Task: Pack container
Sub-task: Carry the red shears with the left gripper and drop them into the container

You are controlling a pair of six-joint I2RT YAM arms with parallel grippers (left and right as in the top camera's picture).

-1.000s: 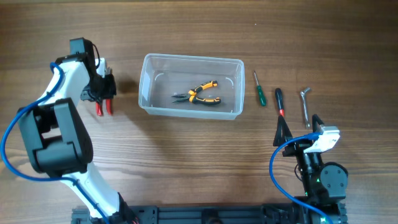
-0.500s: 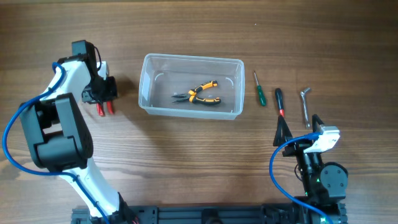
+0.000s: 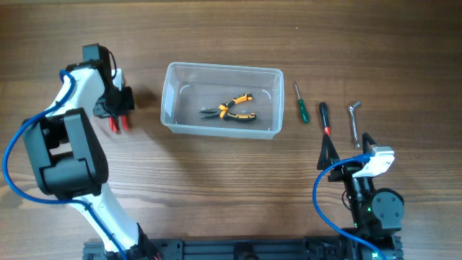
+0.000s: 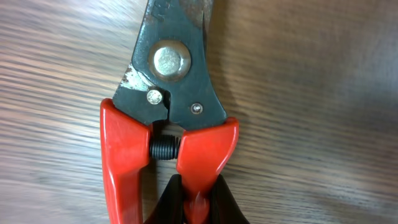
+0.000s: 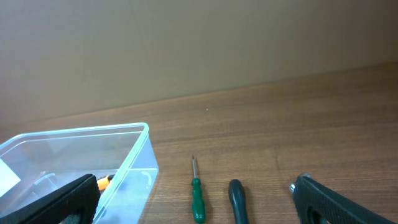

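Note:
The clear plastic container (image 3: 224,68) stands at mid-table and holds yellow-and-black pliers (image 3: 231,110). It also shows at the left of the right wrist view (image 5: 74,132). Red-handled cutters (image 3: 119,123) lie on the table left of the container. My left gripper (image 3: 118,110) is right over them. In the left wrist view its fingers (image 4: 198,205) are shut on the right red handle of the cutters (image 4: 171,81). My right gripper (image 3: 348,148) is open and empty at the front right, away from the container.
Right of the container lie a green screwdriver (image 3: 300,106), a black-and-red screwdriver (image 3: 325,118) and a metal hex key (image 3: 354,121). The green screwdriver (image 5: 197,200) and the black handle (image 5: 236,200) also show in the right wrist view.
My left gripper and the red cutters have shifted a little on the spot, left of the container. The right arm has not moved.

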